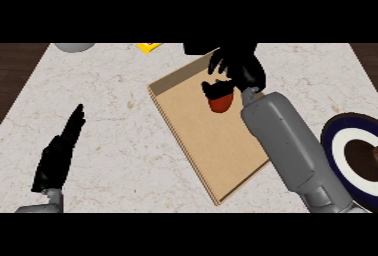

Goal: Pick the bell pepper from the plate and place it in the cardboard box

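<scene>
A red bell pepper (220,103) is at my right hand, just above the floor of the flat cardboard box (193,135), near its far end. My right hand (238,66) hovers just above and beyond the pepper, fingers spread downward and not closed round it; its thumb covers the pepper's top. The grey right forearm (288,145) crosses the box's right side. The dark blue and white plate (347,150) stands at the right edge with nothing red on it. My left hand (59,150) rests at the lower left, fingers straight, edge-on to the counter.
A grey round object (74,47) sits at the far left edge of the counter. A small yellow item (150,46) lies at the far edge, beside a dark object (198,48). Dark wood borders the counter at both sides.
</scene>
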